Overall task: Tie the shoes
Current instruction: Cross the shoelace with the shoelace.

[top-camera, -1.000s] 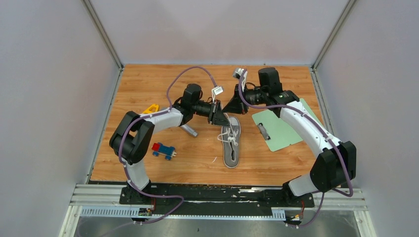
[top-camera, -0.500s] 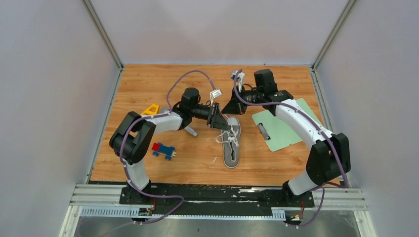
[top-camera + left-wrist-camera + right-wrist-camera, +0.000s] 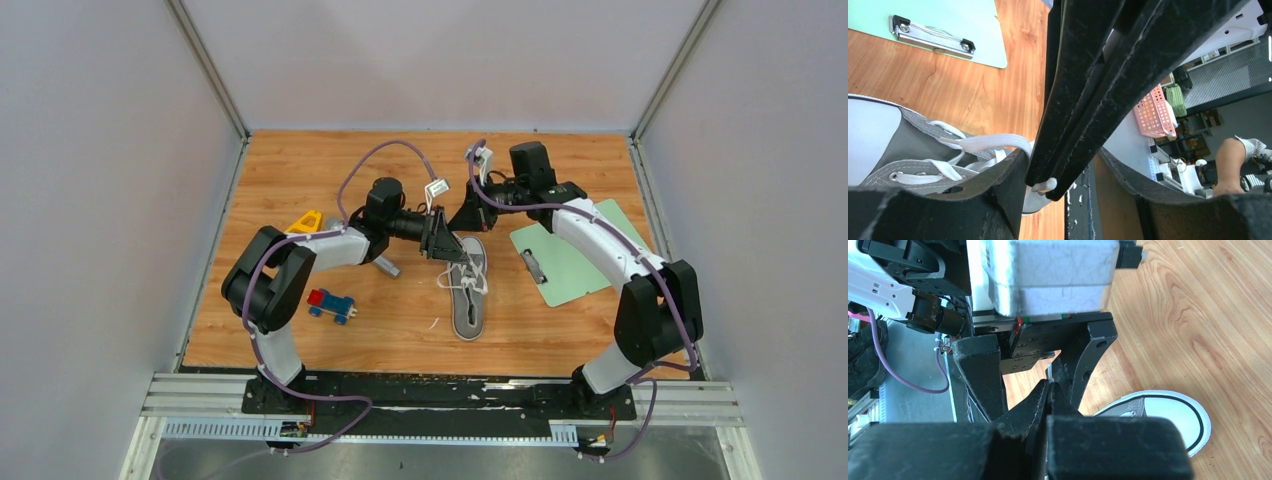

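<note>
My left claw [image 3: 453,249] stands open and empty, straddling my shut right claw [image 3: 457,225], which pinches a white lace end [image 3: 1044,186] above the sneaker [image 3: 468,292] on the table [image 3: 300,180]; I should close squarely on that lace before the right lets go.

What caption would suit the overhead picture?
The left gripper and right gripper meet over the grey sneaker on a wooden table.

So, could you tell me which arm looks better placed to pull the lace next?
Probably the right: the right gripper is shut with what looks like a white lace end at its tips, over the sneaker. The left gripper stands open around it, holding nothing.
</note>
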